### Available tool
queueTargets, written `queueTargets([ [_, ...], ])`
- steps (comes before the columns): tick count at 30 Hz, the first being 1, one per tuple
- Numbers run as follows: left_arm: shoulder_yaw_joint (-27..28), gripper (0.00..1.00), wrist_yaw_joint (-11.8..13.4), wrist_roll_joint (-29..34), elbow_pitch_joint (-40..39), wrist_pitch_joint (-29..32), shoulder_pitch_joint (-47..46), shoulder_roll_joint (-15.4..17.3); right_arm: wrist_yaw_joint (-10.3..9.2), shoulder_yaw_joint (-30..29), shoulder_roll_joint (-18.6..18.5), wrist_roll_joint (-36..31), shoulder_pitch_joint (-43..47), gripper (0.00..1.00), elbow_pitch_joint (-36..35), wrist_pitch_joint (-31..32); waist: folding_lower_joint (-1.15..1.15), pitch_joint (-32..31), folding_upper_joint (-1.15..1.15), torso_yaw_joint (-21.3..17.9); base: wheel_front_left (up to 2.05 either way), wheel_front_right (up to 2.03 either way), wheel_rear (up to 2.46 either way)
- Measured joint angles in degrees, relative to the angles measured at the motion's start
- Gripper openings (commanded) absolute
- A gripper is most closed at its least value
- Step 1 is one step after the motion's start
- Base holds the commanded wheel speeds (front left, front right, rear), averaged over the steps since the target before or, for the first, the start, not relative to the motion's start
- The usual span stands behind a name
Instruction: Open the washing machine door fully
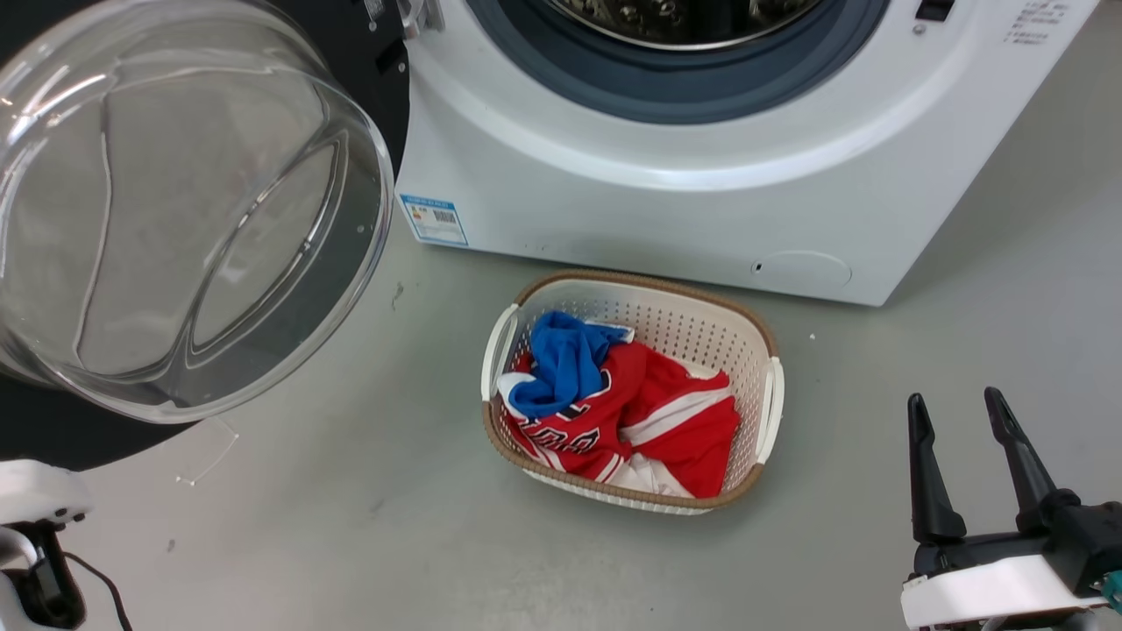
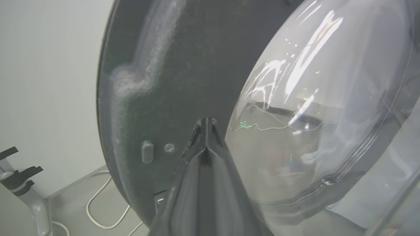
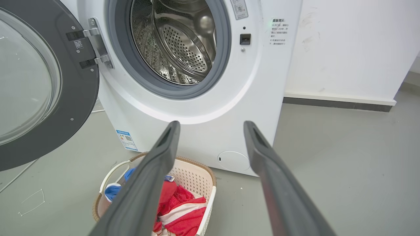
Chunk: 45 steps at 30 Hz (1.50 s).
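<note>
Left gripper: two long dark tapered fingers are seen pressed together, tips meeting; nothing is gripped between them.
Left arm: a rounded white casing is recorded at the lower left of the head view, with a dark fitting and a thin black cable beneath.
Right gripper: two long dark fingers are held well apart, pointing up the head view, with nothing between them.
Right wrist: a white casing is topped by a black mount.
</note>
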Motion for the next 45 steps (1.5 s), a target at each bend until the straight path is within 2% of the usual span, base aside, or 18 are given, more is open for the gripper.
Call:
queueTargets([
  [11, -3.4, 0.00, -1.6, 2.5, -8.6, 0.0, 8.6, -1.9, 0.00, 0.3, 0.0, 2.0, 3.4, 1.00, 0.5, 0.0, -0.01, -7.4, 0.00, -0.8, 0.00, 0.00, 0.00],
  [17, -8.0, 0.00, -2.5, 2.6, -13.4, 0.0, 12.7, -3.9, 0.00, 0.0, 0.0, 2.5, 5.3, 1.00, 0.1, 0.0, -0.01, -11.0, 0.00, -1.4, 0.00, 0.00, 0.00],
  [26, -15.4, 0.00, -2.6, 2.0, -18.9, 0.0, 18.5, -6.5, 0.00, 0.6, 0.0, 2.9, 6.9, 1.00, -0.4, 0.0, -0.01, -13.8, 0.00, -3.5, 0.00, 0.00, 0.00],
  [36, -27.0, 0.00, -2.5, 1.0, -18.3, 0.0, 22.0, -7.1, 0.00, 0.1, 0.0, 3.4, 7.5, 1.00, -1.3, 0.0, -0.01, -14.8, 0.00, -5.9, 0.00, 0.00, 0.00],
  [42, -30.9, 0.00, -2.1, 0.3, -16.3, 0.0, 22.1, -7.1, 0.00, 0.8, 0.0, 3.5, 8.2, 1.00, -1.9, 0.0, -0.01, -14.8, 0.00, -7.7, 0.00, 0.00, 0.00],
  [43, -31.3, 0.17, -2.0, -0.1, -16.0, 0.0, 22.1, -7.1, 0.00, 0.9, 0.0, 3.6, 8.2, 1.00, -1.9, 0.0, -0.01, -14.8, 0.00, -8.0, 0.00, 0.00, 0.00],
  [45, -31.9, 0.81, -1.9, -0.3, -15.5, 0.0, 22.1, -7.1, 0.00, 0.7, 0.0, 4.0, 8.2, 1.00, -2.0, 0.0, -0.01, -14.7, 0.00, -8.6, 0.00, 0.00, 0.00],
])
